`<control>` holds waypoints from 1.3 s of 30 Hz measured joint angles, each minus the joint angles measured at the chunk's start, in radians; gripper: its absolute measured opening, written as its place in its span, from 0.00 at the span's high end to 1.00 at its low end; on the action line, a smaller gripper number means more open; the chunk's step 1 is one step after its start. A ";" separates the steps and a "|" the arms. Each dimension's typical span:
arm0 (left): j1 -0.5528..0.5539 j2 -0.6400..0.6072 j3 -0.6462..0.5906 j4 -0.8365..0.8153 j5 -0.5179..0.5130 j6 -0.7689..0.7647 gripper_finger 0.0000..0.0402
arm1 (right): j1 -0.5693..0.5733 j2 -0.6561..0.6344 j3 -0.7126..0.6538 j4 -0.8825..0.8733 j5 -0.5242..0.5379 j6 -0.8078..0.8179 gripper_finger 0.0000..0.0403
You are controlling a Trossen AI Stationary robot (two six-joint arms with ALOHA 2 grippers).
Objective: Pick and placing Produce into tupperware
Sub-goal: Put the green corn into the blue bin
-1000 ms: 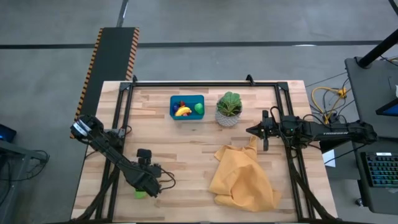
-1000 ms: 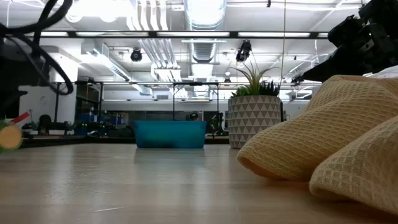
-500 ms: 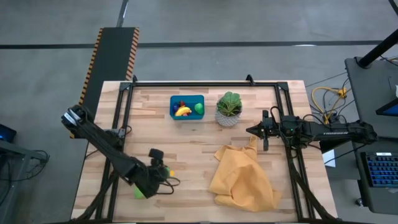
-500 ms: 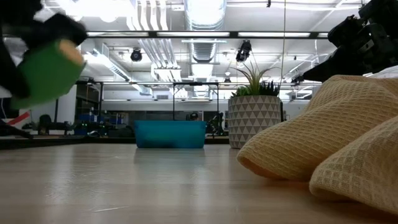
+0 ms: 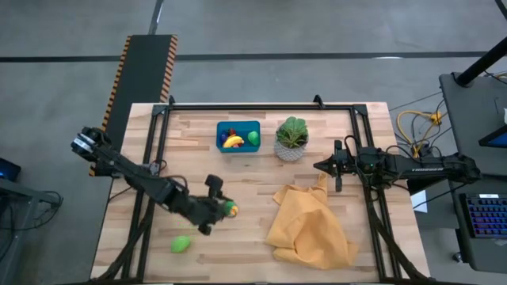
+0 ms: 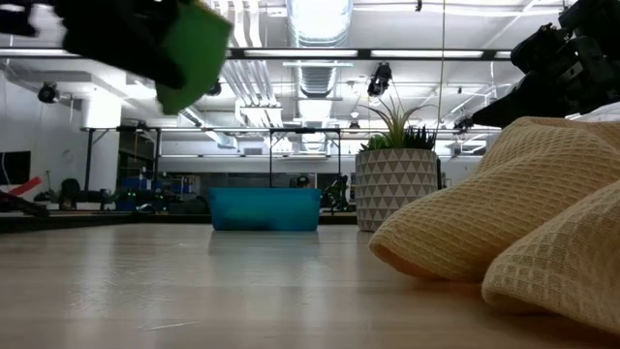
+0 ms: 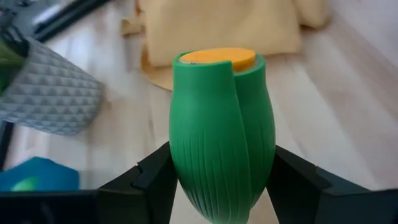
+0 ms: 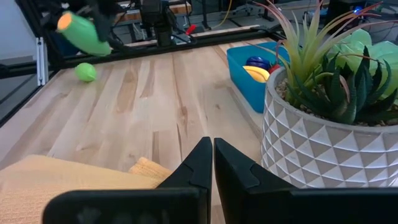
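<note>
My left gripper (image 5: 223,210) is shut on a green ribbed produce piece (image 7: 221,137) with an orange end, held above the table's near-left middle. The piece also shows in the low view (image 6: 194,47) and in the right wrist view (image 8: 84,28). A small round green piece (image 5: 181,244) lies on the table near the front-left edge. The teal tupperware (image 5: 223,127) stands at the far middle and holds a yellow banana (image 5: 233,142), a green piece and small red ones. My right gripper (image 5: 323,166) waits shut at the right, beside the plant pot. My left gripper pinches the green piece between its two fingers (image 7: 155,180), on its ribbed sides (image 7: 186,168) at the narrower end. The fingers slant downward, toward the table's right. The piece lies along them with its orange end (image 7: 217,57) pointing away, lifted clear of the table.
A white patterned plant pot (image 5: 291,142) stands just right of the tupperware. A crumpled yellow cloth (image 5: 309,226) covers the near-right part of the table. Black frame rails (image 5: 261,105) run along the far and side edges. Bare wood lies between my left gripper and the tupperware.
My left gripper has risen from the table near the front-left edge and gone toward the right and the far side. It has tipped from pointing steeply down to a shallower slant. The orange-ended green piece has been lifted clear with it. The round green piece stayed put.
</note>
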State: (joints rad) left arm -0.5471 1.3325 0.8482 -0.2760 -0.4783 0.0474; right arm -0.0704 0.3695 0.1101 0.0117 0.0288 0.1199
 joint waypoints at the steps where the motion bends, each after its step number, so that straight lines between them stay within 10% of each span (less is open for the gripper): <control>1: 0.019 -0.008 -0.002 0.012 0.012 0.017 0.53 | 0.000 0.000 0.000 0.000 0.000 0.000 0.98; 19: 0.328 -0.223 -0.157 0.325 0.252 0.272 0.54 | 0.000 0.000 0.000 -0.002 0.000 0.003 0.98; 39: 0.892 -0.166 -0.179 0.333 0.594 0.251 0.54 | 0.000 0.000 0.000 -0.004 0.000 -0.001 0.98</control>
State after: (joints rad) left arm 0.3447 1.1664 0.6690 0.0569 0.1156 0.2983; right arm -0.0708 0.3695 0.1101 0.0078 0.0288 0.1192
